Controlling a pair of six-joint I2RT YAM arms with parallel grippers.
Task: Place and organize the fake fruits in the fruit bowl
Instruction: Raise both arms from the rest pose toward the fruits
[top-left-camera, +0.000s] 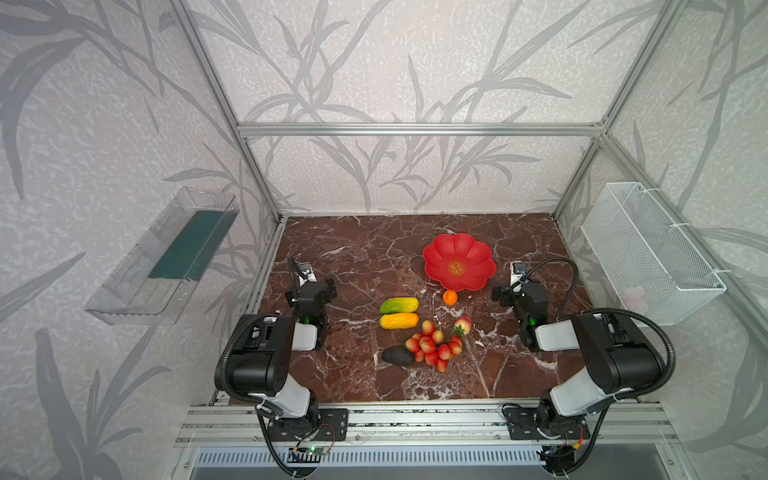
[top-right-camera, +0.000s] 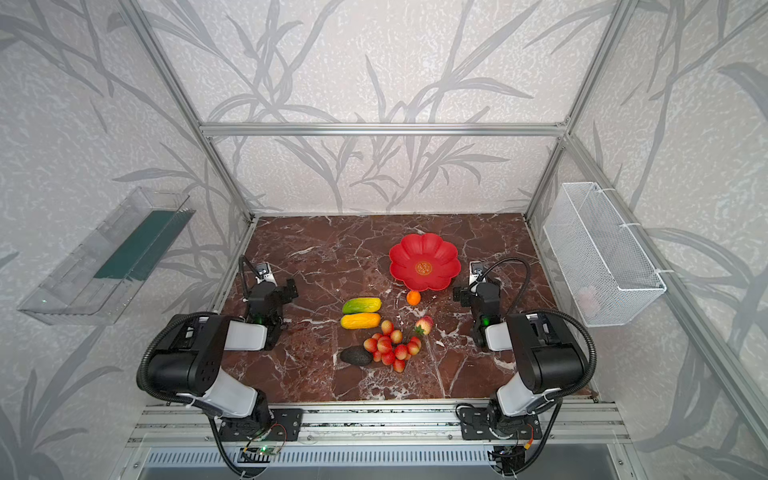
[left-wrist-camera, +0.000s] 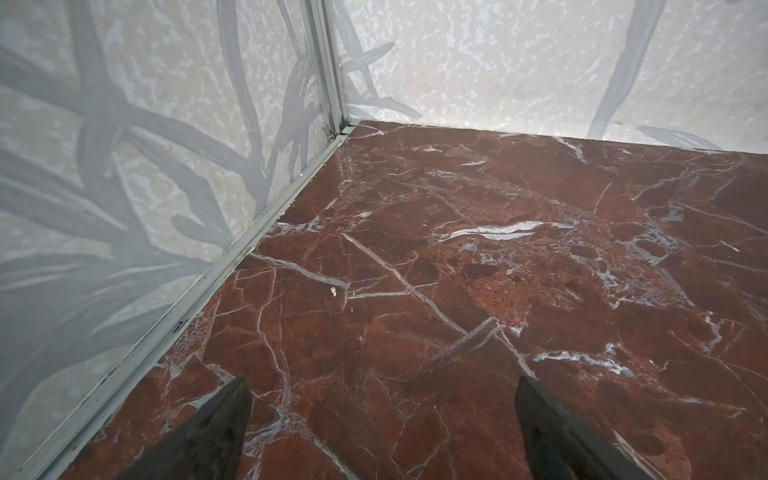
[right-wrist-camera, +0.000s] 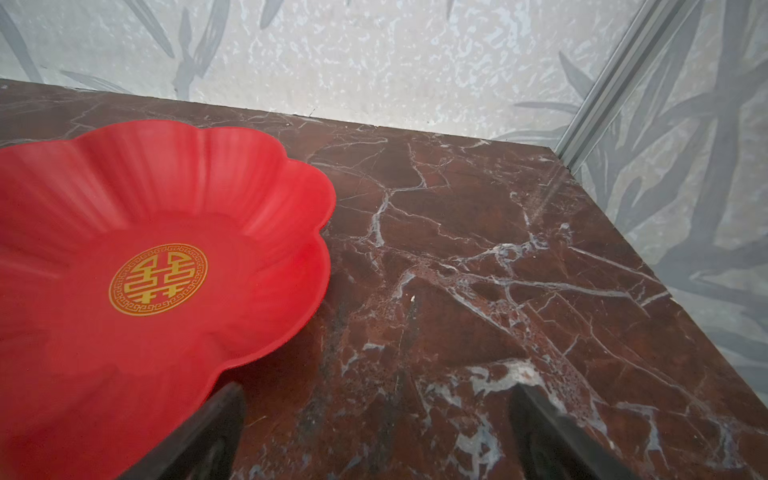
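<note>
We were right at the start here, nothing picked yet. Taking the back wall as twelve on the marble table (top-left-camera: 353, 249), the red flower-shaped fruit bowl (top-left-camera: 440, 253) sat empty at about one o'clock, gold emblem bare.

All the fake fruits lay on the table around six o'clock of the bowl:
- The tiny orange ball (top-left-camera: 449, 297) was just beside the rim.
- The green oblong fruit (top-left-camera: 399, 305) and the yellow-orange one (top-left-camera: 399, 321) lay side by side.
- Nearer us were the strawberry (top-left-camera: 463, 325) and the bunch of red-yellow ovals (top-left-camera: 434, 347).
- The dark avocado (top-left-camera: 397, 355) was at the bunch's nine o'clock, touching or nearly so.

The left gripper (left-wrist-camera: 382, 386) stood wide open over bare marble, holding nothing. The right gripper (right-wrist-camera: 376, 392) was equally wide and empty, by the bowl's four o'clock edge.

We judged the next move to be a first pick. The orange ball looked nearest for the right arm, and that called for swinging in towards nine o'clock and coming down around it.

Neither wrist view showed a single fruit. Only the fingertips showed, cut by the frame, and the bowl ran off the edge of the right wrist view. Something pale in the wire mesh basket (top-left-camera: 633, 297) we couldn't make out.
</note>
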